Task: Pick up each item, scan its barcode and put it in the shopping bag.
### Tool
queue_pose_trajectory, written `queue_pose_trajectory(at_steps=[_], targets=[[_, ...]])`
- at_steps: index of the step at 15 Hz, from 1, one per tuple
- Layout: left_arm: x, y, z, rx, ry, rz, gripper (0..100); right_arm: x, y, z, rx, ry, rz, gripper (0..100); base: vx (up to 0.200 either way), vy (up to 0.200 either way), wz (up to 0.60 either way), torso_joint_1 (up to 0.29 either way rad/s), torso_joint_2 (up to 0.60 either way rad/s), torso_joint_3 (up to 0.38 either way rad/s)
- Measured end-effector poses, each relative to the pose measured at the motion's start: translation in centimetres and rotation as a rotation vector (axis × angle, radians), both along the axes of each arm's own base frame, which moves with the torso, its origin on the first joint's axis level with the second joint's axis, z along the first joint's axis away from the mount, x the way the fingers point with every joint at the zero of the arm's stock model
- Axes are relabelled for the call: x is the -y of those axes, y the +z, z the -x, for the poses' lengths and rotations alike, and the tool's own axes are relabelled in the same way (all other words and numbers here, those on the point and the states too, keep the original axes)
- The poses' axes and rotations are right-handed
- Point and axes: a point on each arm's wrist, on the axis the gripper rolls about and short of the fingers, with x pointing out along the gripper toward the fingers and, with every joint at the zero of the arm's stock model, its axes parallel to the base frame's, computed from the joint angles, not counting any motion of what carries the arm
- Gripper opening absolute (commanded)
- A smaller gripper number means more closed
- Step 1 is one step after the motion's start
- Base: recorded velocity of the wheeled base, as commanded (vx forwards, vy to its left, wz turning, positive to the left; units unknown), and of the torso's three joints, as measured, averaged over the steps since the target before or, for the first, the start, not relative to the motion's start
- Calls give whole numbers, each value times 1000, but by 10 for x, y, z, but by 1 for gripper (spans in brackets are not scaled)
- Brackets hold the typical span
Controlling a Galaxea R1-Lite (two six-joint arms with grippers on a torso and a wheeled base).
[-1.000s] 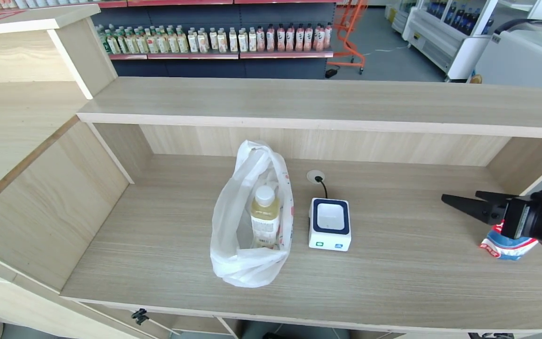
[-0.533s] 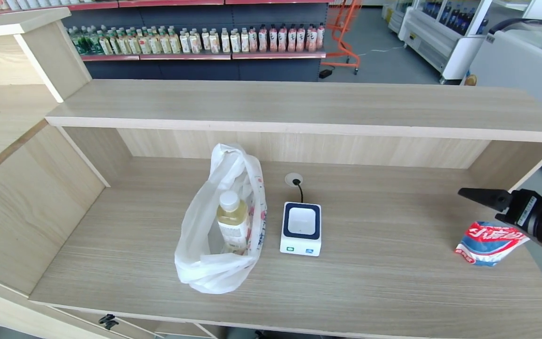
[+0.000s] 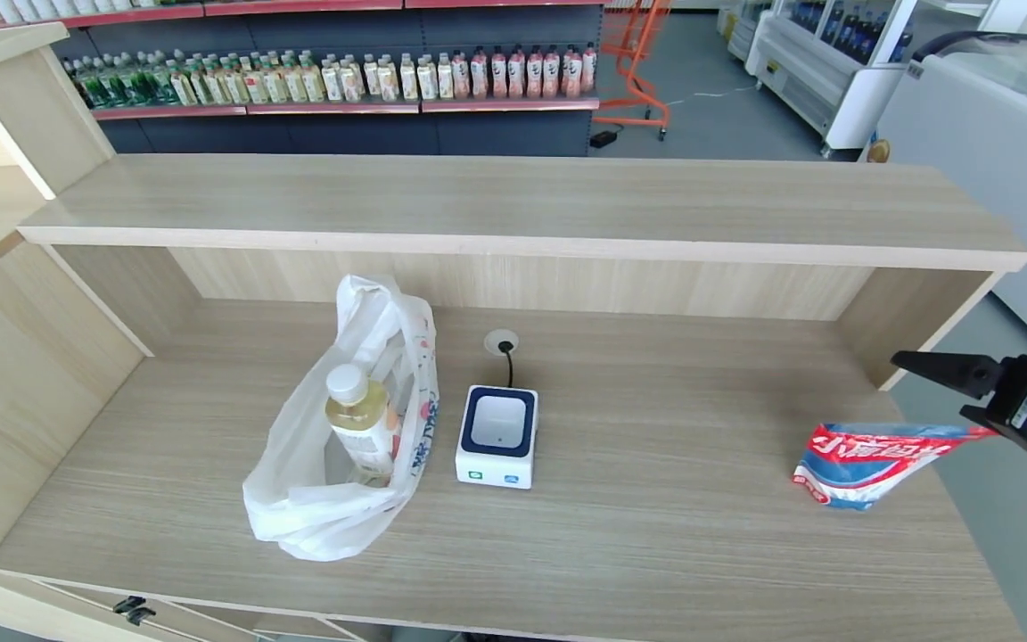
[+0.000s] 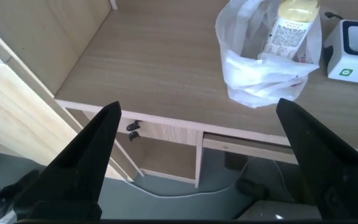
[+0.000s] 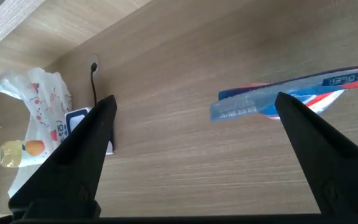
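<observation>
A white plastic shopping bag (image 3: pixel 317 499) stands open on the wooden counter (image 3: pixel 656 535), left of centre, with a pale yellow drink bottle (image 3: pixel 360 428) upright inside it. Just right of the bag sits the white and blue barcode scanner (image 3: pixel 497 435). A red, white and blue snack bag (image 3: pixel 870 450) lies near the counter's right end. My right gripper (image 3: pixel 928 383) hovers open and empty just beyond the snack bag's right end, by the counter's right side wall. My left gripper (image 4: pixel 194 115) is open and empty, out in front of the counter's front left edge, with the shopping bag (image 4: pixel 253 74) ahead of it.
A raised ledge (image 3: pixel 513 201) runs along the counter's back, and side walls close both ends. The scanner's cable goes into a hole (image 3: pixel 501 341) behind it. Store shelves with bottles (image 3: pixel 344 80) and freezers (image 3: pixel 995 116) stand beyond the counter.
The head camera has turned right, shifting the whole picture left. My right gripper has drawn back to the right off the snack bag, which now lies uncovered.
</observation>
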Motion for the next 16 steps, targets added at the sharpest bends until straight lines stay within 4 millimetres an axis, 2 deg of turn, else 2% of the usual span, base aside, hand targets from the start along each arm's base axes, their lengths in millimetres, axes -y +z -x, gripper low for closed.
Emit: queue_pose_trajectory(at_steps=[2, 5, 9, 11, 13, 16], targets=[[0, 0, 0, 0, -2, -1, 100, 0, 0, 3, -8, 1, -1, 100, -200, 0, 0, 17, 5, 0], [0, 0, 0, -1, 0, -4, 100, 0, 2, 5, -3, -4, 0, 100, 0, 0, 0, 0, 0, 0], [0, 0, 0, -1, -1, -2, 100, 0, 5, 9, 0, -25, -26, 100, -200, -200, 0, 17, 12, -1], [0, 0, 0, 0, -1, -3, 100, 2, 6, 12, -14, -141, -73, 100, -200, -200, 0, -10, 5, 2], [0, 0, 0, -1, 0, -3, 100, 5, 2, 15, -90, -250, -117, 100, 0, 0, 0, 0, 0, 0], [0, 0, 0, 0, -1, -3, 100, 15, 9, 11, -83, -359, -128, 100, 0, 0, 0, 0, 0, 0]])
